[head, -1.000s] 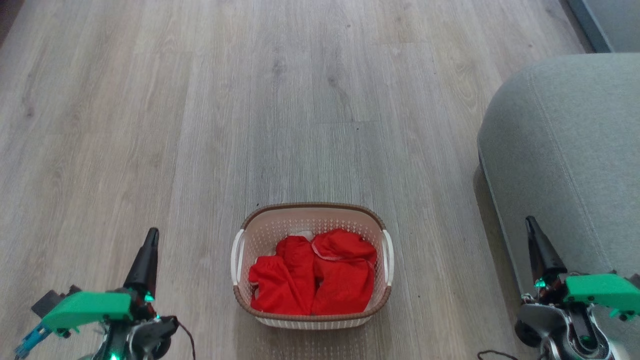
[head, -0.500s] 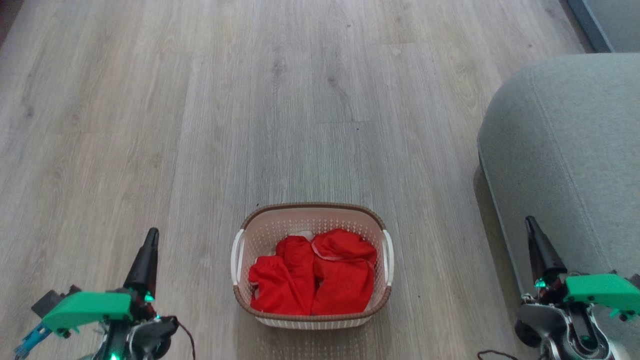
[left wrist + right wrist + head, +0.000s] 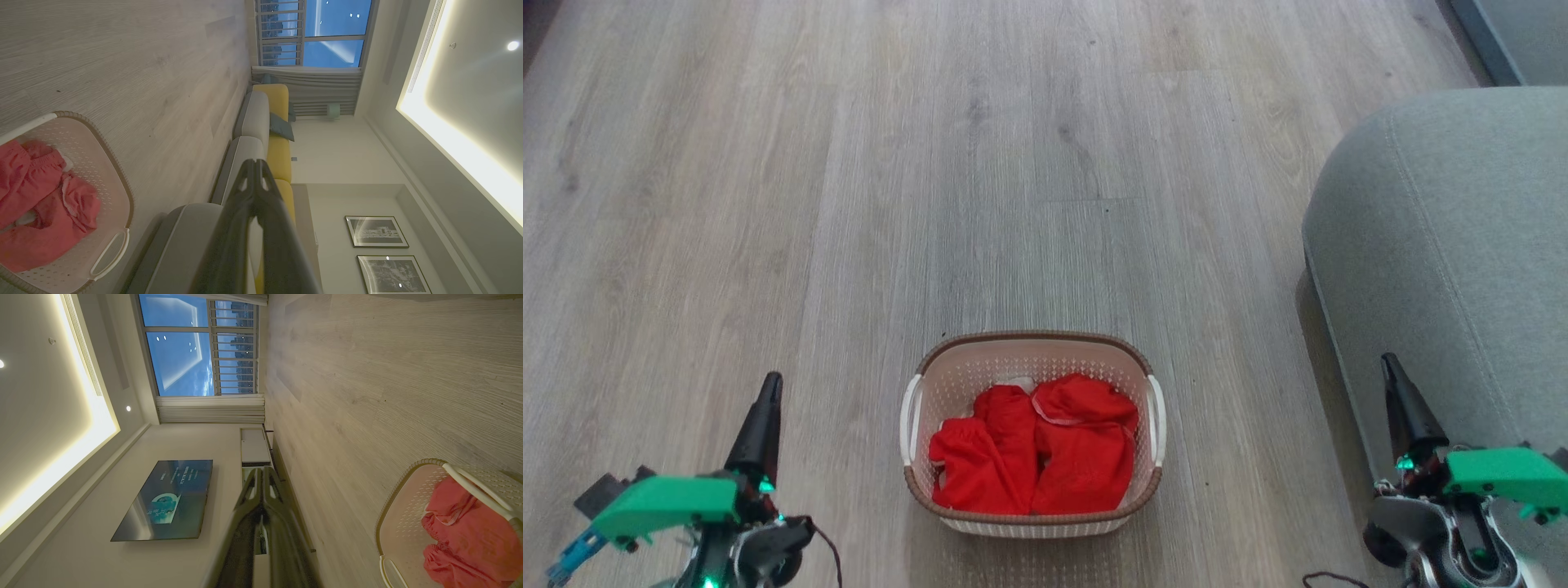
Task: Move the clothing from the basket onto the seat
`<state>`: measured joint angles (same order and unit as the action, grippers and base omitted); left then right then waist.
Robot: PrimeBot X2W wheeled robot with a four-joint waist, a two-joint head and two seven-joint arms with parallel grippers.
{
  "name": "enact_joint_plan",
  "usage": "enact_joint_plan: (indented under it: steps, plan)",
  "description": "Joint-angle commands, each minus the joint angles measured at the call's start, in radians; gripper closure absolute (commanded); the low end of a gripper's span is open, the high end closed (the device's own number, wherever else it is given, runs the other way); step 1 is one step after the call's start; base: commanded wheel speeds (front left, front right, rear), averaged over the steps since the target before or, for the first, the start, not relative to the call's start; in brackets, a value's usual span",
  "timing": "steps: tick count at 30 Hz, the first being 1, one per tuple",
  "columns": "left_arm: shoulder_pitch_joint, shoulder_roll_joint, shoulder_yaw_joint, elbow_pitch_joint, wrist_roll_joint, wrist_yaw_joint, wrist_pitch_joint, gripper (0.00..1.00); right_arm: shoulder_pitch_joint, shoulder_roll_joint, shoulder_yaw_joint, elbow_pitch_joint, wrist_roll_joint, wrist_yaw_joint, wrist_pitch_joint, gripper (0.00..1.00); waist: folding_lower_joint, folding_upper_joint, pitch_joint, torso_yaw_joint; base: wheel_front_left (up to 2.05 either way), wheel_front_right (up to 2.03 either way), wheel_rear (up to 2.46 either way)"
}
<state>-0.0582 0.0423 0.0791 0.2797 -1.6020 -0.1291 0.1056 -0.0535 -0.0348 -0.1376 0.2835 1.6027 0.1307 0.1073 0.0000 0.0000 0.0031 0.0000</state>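
Head view: an oval cream-white perforated plastic basket (image 3: 1029, 361) with a brown woven-look rim is noted standing on the pale wood-plank floor (image 3: 849, 204), at the middle of the floor's near edge as seen, between the two arms. The bright red soft fabric clothing (image 3: 1037, 453) is bunched inside it, below the rim (a scrap of white cloth shows at the far side of the heap). The large grey upholstered seat (image 3: 1445, 245) is set at the floor's right edge, apart from the basket; no garment is seen on it.

Step in hand, as judged: the first pick is not yet begun. The next move is judged to call for one claw to be parted, brought down over the heap and closed on a fold of fabric, clear of the basket wall.

Left claw (image 3: 770, 384): fingers pressed tip to tip, nothing held, poised left of the basket. Right claw (image 3: 1388, 363): likewise clenched and empty, by the seat's near corner (contact with the seat cannot be told).
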Motion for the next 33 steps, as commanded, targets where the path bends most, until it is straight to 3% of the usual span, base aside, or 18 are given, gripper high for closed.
enact_joint_plan:
  steps: [1,15,16,19,33]
  plan:
    - [-0.050,0.008,0.034,-0.035,-0.007,-0.002,0.007,1.00,-0.054,-0.015,0.024,-0.039,0.006,0.000,0.006,1.00,0.0000,0.0000,0.000,0.000,0.00,0.00,0.00]
    - [-0.050,0.008,0.034,-0.035,-0.007,-0.002,0.007,1.00,-0.054,-0.015,0.024,-0.039,0.006,0.000,0.006,1.00,0.0000,0.0000,0.000,0.000,0.00,0.00,0.00]
    - [0.000,0.000,0.000,0.000,0.000,0.000,0.000,0.00,0.000,0.000,0.000,0.000,0.000,0.000,0.000,0.00,0.0000,0.0000,0.000,0.000,0.00,0.00,0.00]
    - [0.021,-0.003,-0.006,0.045,0.000,0.000,-0.001,0.00,0.019,0.005,0.001,0.051,0.000,0.000,0.000,0.00,0.0000,0.0000,0.000,0.000,0.00,0.00,0.00]
    - [-0.021,0.000,-0.008,0.060,0.009,0.000,-0.024,0.00,-0.033,0.000,0.035,0.062,-0.012,0.000,-0.015,0.00,0.0000,0.0000,0.004,-0.001,0.00,0.00,0.00]
